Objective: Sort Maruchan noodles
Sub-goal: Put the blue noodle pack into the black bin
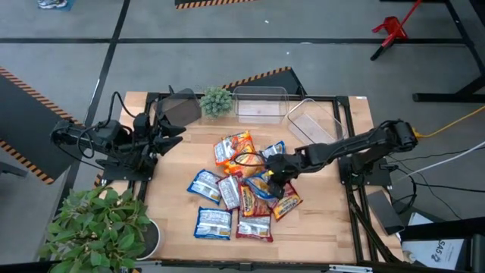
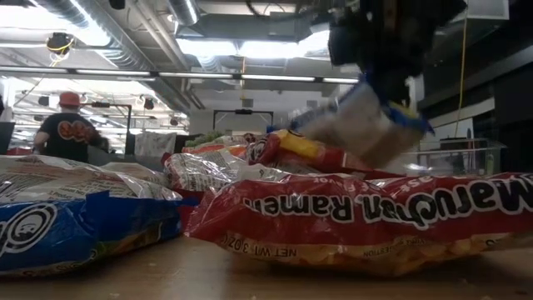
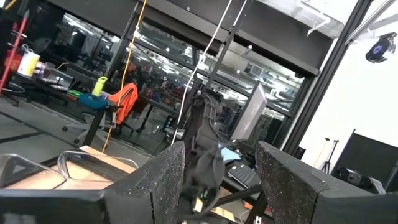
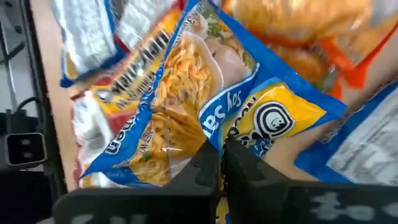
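Right gripper point(image 4: 219, 163) clenched on edge of blue noodle packet point(image 4: 205, 106), above middle of noodle pile point(image 1: 239, 189). Left gripper point(image 3: 217, 180) released, parked left of pile. Risk: thin glossy edge slips; neighbouring packets drag along.

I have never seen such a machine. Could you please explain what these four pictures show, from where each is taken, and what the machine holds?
This is a robot with two dark arms at a wooden table. One picture looks straight down from above, one looks level across the tabletop, and two come from cameras on the arms' wrists.

On the table lies a pile of ramen packets, blue, orange and red. At the far edge stand two clear bins and a small green plant.

The right gripper reaches over the pile and is shut on the edge of a blue and yellow packet; the low view shows it lifted above the others. The left gripper waits open at the table's left side, holding nothing.
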Controlling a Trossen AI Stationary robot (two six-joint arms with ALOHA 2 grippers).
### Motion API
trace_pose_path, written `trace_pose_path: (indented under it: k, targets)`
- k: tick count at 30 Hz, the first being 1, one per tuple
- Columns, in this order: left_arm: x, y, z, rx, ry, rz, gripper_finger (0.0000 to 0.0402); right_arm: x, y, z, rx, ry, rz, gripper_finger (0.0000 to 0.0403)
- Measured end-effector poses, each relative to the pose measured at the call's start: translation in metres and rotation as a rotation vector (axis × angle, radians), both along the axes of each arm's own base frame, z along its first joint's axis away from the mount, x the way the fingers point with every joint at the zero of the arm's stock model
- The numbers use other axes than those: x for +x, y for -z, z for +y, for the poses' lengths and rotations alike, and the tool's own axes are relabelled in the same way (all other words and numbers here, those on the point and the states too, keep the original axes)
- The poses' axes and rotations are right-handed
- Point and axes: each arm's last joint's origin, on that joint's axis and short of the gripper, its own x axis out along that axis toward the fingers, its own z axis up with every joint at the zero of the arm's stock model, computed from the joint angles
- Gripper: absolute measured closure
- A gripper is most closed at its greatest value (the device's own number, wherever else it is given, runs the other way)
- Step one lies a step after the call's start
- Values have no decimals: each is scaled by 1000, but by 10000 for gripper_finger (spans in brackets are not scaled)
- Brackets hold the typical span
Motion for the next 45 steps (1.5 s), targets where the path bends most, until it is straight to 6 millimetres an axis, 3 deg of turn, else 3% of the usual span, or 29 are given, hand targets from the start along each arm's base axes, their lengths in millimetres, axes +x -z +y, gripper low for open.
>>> trace_pose_path:
  k: [3, 8, 14, 22, 26, 37, 42, 45]
  targets:
    - [0, 0, 0, 1, 0, 4, 207, 6, -24, -4, -56, -8, -22, 401]
    - [0, 1, 0, 2, 0, 6, 207, 15, -71, -27, -205, 5, -58, 402]
    - [0, 1, 1, -5, -22, 9, 207, 21, -122, -76, -376, 104, -160, 403]
    - [-1, 1, 5, -57, -179, 22, 207, 23, -153, -143, -477, 299, -354, 403]
    - [-4, 0, 7, -70, -197, 3, 207, 40, -151, -163, -461, 307, -479, 403]
    - [-16, -6, 10, -91, -214, -53, 207, 110, -108, -197, -439, 312, -627, 403]
    - [-16, -5, 10, -89, -216, -47, 207, 137, -101, -204, -413, 271, -587, 403]
    - [-15, -3, 10, -84, -222, -23, 207, 137, -101, -204, -419, 245, -479, 403]
